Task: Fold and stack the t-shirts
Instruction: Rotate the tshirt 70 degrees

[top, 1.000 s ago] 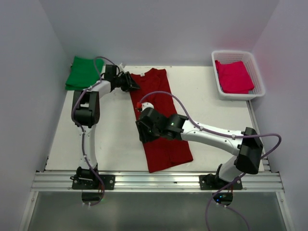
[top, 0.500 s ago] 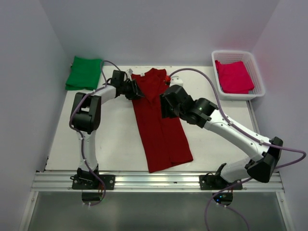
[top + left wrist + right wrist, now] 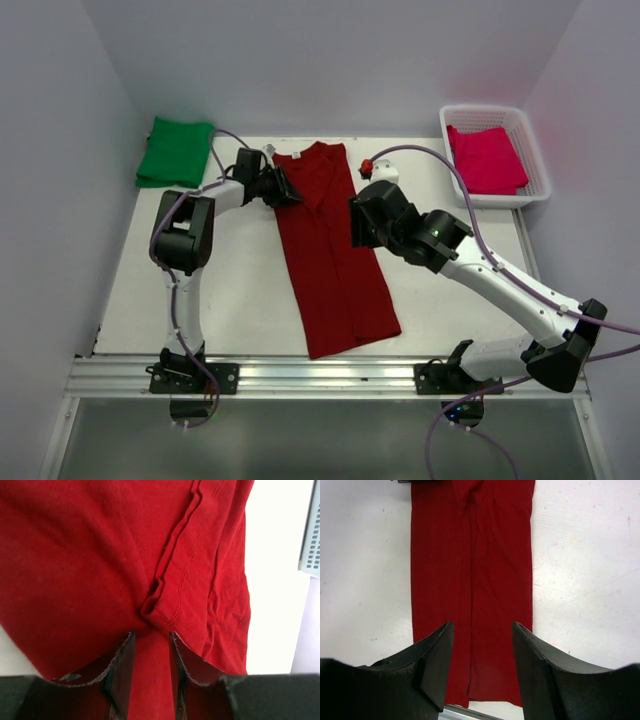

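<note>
A dark red t-shirt point(image 3: 335, 260), folded into a long strip, lies on the white table point(image 3: 220, 290) from the back towards the front edge. My left gripper point(image 3: 283, 188) sits at the shirt's back left corner. In the left wrist view the gripper point(image 3: 150, 635) is partly open over a bunched fold of the red shirt point(image 3: 100, 555). My right gripper point(image 3: 360, 228) hovers open and empty over the shirt's right edge. In the right wrist view the gripper point(image 3: 482, 625) looks down the length of the shirt point(image 3: 470, 555).
A folded green t-shirt point(image 3: 175, 150) lies at the back left corner. A white basket point(image 3: 490, 201) at the back right holds a folded pink t-shirt point(image 3: 487, 160). The basket's edge shows in the left wrist view point(image 3: 310, 530). Walls close in the sides and the back.
My right gripper has moved from the shirt's left edge up and to the right, across the shirt. The shirt's top is about as wide as before. My left gripper has shifted slightly right.
</note>
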Tool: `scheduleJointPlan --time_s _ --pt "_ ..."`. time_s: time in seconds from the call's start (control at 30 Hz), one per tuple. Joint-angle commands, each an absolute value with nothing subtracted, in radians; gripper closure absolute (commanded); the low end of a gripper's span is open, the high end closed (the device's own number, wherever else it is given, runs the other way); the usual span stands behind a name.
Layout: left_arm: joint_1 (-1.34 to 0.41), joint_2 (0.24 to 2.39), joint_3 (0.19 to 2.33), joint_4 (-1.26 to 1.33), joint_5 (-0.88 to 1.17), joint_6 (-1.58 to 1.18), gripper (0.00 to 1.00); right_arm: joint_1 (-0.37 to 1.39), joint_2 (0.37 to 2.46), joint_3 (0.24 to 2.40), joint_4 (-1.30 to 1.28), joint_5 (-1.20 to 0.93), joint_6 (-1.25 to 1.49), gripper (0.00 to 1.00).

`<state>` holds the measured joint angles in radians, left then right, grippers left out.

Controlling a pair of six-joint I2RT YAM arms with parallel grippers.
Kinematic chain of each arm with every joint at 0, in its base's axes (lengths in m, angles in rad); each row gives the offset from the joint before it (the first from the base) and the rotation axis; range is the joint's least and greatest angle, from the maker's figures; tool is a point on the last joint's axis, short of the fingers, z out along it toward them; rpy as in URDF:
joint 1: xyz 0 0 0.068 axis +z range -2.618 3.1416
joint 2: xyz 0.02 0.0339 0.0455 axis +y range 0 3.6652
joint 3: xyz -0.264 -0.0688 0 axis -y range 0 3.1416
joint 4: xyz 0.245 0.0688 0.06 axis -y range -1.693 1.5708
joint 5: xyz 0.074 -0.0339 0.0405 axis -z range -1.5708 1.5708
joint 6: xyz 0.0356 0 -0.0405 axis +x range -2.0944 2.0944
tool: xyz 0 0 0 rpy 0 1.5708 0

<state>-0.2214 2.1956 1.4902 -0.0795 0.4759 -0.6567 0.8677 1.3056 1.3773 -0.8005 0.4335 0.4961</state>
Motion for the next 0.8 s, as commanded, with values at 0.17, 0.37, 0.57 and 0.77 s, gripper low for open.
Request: scheduleJointPlan --time_s 0.17,0.37,0.57,0.77 --pt "-0.239 2.244 1.551 0.034 0.497 -0.704 0.64 0.845 1.273 1.356 -0.798 0.469 0.485 0.47" --pt "-0.242 2.301 1.607 0.025 0.495 -0.716 0.67 0.842 1.269 1.342 -0.798 0.471 0.483 0.51" --pt "-0.247 2.318 1.629 0.04 0.508 -0.73 0.91 0.836 1.249 1.321 -0.795 0.476 0.485 0.61" --pt "-0.276 2.284 1.657 0.061 0.543 -0.73 1.0 0.838 1.241 1.299 -0.784 0.471 0.491 0.66"
